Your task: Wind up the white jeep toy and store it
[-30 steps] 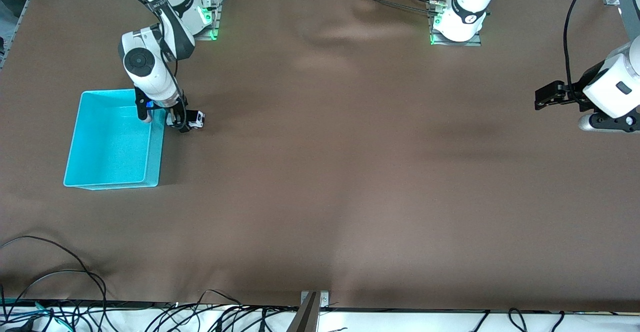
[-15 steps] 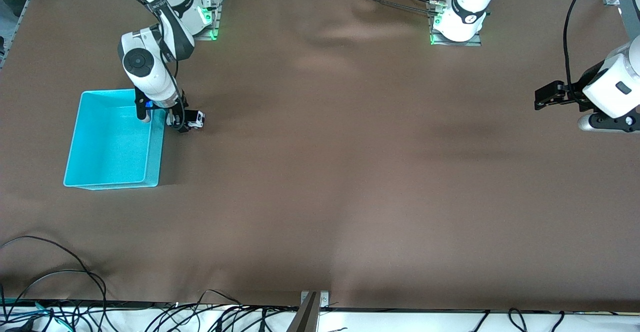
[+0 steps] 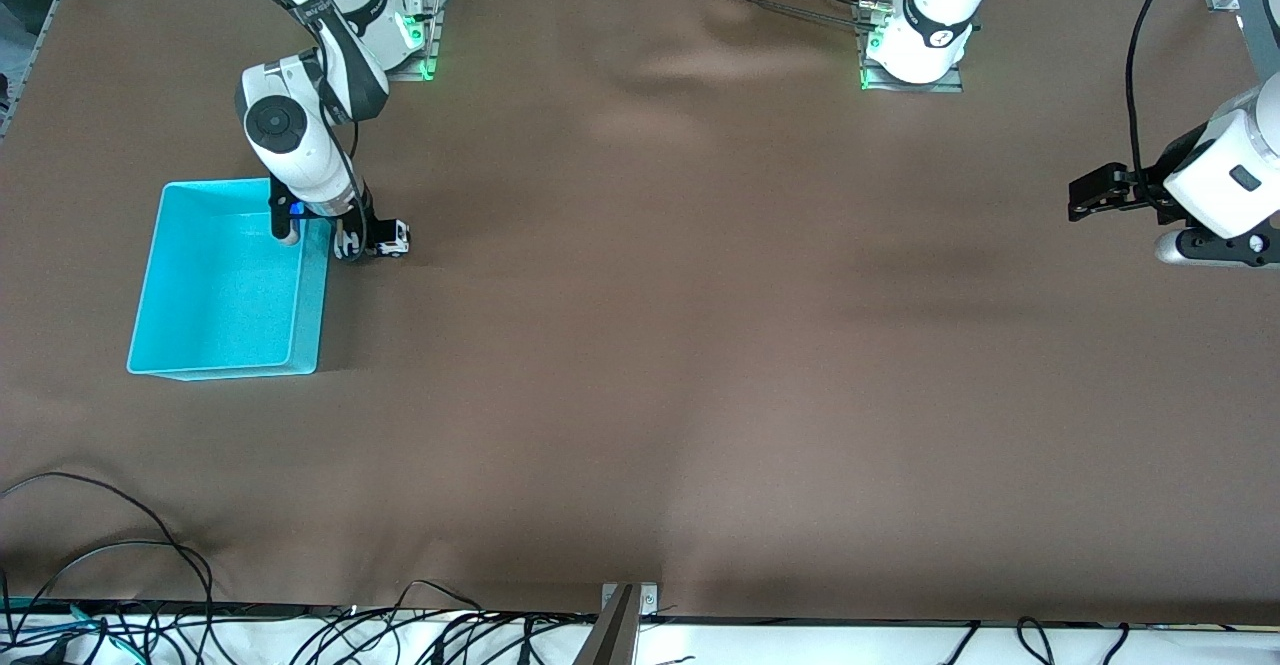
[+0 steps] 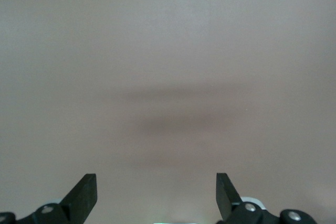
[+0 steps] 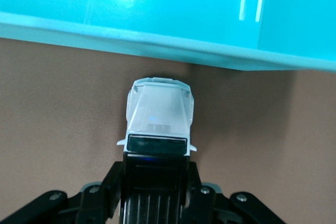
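Observation:
The white jeep toy (image 3: 393,237) stands on the brown table right beside the cyan bin (image 3: 160,275), at the right arm's end. My right gripper (image 3: 366,243) is down at the table, shut on the jeep's black-roofed rear. In the right wrist view the white jeep toy (image 5: 160,115) sticks out from the right gripper (image 5: 156,170), its white bonnet pointing at the cyan bin's wall (image 5: 157,19). My left gripper (image 3: 1090,195) waits open over bare table at the left arm's end, and in the left wrist view nothing lies between the left gripper's (image 4: 156,195) fingers.
Loose black cables (image 3: 100,545) lie along the table's edge nearest the front camera. The two arm bases (image 3: 915,40) stand at the table's edge farthest from that camera. The brown cloth has shallow wrinkles.
The right gripper's fingers have closed onto the jeep, which shifted slightly with them. The left arm has not moved.

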Tool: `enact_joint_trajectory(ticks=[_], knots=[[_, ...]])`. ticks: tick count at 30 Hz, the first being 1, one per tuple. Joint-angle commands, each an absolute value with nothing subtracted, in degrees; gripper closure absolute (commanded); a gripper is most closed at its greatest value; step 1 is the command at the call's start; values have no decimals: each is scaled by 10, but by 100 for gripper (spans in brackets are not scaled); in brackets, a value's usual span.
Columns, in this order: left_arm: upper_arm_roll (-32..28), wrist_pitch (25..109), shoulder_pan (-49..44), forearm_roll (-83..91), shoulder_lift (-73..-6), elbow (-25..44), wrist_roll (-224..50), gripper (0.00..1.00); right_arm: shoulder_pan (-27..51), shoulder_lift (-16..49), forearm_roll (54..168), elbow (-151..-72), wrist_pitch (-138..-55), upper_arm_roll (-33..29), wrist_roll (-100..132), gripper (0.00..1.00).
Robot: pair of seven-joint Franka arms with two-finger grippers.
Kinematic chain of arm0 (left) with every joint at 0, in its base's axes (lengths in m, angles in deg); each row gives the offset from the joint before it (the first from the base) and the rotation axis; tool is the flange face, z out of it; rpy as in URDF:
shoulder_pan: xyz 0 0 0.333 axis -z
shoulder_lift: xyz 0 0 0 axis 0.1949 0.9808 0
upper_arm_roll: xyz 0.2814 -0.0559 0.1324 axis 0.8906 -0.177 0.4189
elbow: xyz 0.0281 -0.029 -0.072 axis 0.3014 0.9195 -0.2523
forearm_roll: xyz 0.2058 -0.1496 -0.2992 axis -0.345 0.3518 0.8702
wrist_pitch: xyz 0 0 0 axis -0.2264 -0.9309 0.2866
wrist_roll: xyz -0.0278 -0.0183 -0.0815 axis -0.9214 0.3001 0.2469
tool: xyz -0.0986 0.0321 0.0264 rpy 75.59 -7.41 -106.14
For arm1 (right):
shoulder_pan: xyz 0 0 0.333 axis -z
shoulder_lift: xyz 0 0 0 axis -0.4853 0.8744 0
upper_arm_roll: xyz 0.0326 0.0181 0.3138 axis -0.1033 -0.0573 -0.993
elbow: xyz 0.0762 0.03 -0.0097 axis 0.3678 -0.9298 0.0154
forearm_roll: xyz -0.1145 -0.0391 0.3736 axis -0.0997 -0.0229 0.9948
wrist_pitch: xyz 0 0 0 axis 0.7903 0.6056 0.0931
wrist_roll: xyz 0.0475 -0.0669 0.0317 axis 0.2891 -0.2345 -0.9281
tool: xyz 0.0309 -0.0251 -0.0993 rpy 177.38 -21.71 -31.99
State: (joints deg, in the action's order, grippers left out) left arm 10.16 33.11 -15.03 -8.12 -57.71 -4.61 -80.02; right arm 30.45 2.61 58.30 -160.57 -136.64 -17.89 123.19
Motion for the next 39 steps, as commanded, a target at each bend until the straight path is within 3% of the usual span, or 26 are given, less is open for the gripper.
enact_joint_trajectory(ticks=[1,17,23,29,32,39], knots=[[100,334,-151,-75,-577,-45,-806,0,310,10,568,-1603,-1371,-183,1245,100],[100,334,-151,-75,-577,-45,-806,0,310,-35,577,-1568,-1363,-197,1252,100],[100,334,-151,-75,-577,-45,-806,0,310,-36,655,-1532,-1364,-221,1243,100],[100,334,-151,-75,-577,-46,-806,0,310,-36,660,-1504,-1362,-233,1208,100],[100,333,-151,-75,-578,-46,-806,0,310,-39,661,-1495,-1334,-234,1183,100],[100,332,-151,-75,-578,-46,-806,0,314,-41,712,-1424,-1174,-231,1036,100]])
